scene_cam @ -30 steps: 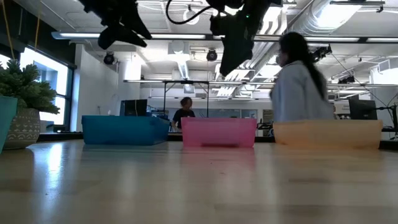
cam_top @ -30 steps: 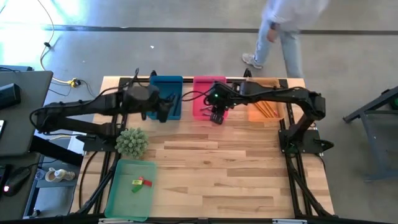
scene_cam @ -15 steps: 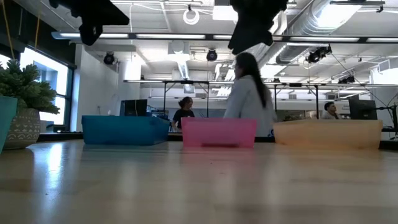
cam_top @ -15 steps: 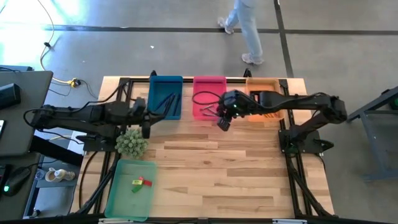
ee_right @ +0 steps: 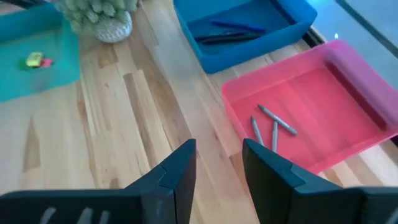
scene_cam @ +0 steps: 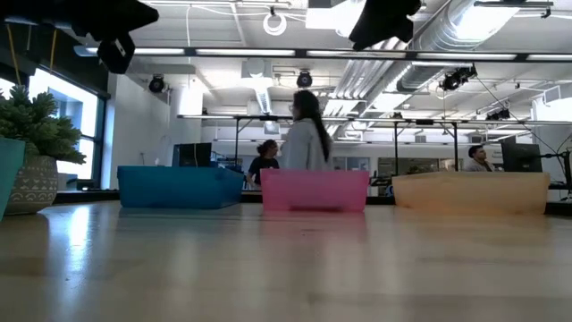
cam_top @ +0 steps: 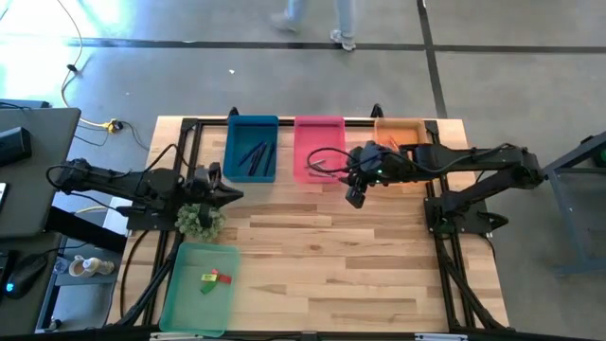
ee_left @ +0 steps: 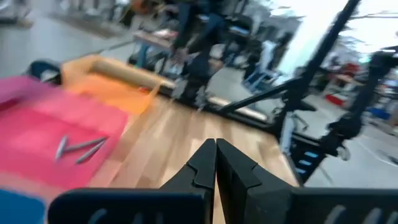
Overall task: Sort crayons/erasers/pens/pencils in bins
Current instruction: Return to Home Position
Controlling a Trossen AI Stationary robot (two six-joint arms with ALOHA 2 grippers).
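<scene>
High view, left to right: green bin (cam_top: 182,305) holding the erasers (cam_top: 216,278); left claw (ee_left: 215,146), closed and empty, between the green and blue bins; blue bin (cam_top: 233,144) with the pens (ee_right: 230,34) lying roughly lengthwise; pink bin (cam_top: 317,133) with the crayons (ee_right: 267,124) splayed at differing angles; right claw (ee_right: 217,152), open and empty; orange bin (cam_top: 398,126), mostly hidden by the arm. No loose item shows on the surface (cam_top: 331,275), so sorting appears finished, with only parking the arms left.

I work in an open lab hall: bare ducts (scene_cam: 465,27) and strip lights (scene_cam: 250,54) overhead, concrete floor (cam_top: 284,76), monitors (scene_cam: 521,156) and people (scene_cam: 304,143) beyond my wooden table (cam_top: 322,256).
</scene>
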